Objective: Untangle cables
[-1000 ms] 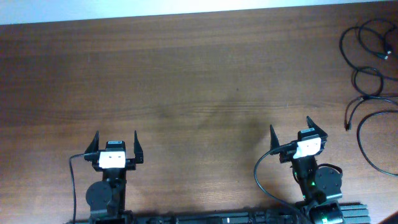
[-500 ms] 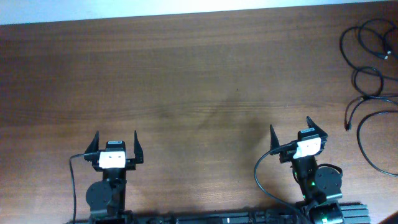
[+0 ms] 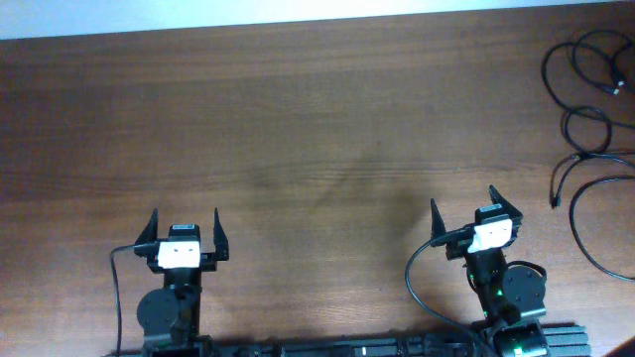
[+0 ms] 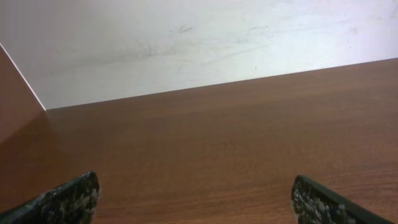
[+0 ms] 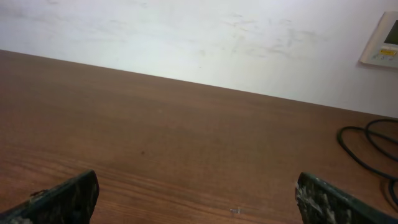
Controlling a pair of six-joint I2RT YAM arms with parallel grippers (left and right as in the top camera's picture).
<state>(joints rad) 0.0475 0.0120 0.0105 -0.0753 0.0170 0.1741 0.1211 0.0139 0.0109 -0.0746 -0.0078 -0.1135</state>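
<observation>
The cables (image 3: pixel 587 109) lie in loose black loops at the table's far right, running off the right edge; a stretch of cable (image 5: pixel 367 152) shows at the right of the right wrist view. Small plugs show at some ends. My right gripper (image 3: pixel 464 204) stands open near the front edge, left of the cables and well apart from them. At the front left my left gripper (image 3: pixel 186 218) is open too, far from the cables. Nothing lies between either pair of fingers. In the wrist views my left gripper (image 4: pixel 194 186) and right gripper (image 5: pixel 196 183) show only bare wood between the fingertips.
The brown wooden table (image 3: pixel 298 129) meets a white wall at the back (image 4: pixel 199 43). A white wall panel (image 5: pixel 382 40) is at the right. Thick black arm wires (image 3: pixel 412 278) curl beside each arm base at the front edge.
</observation>
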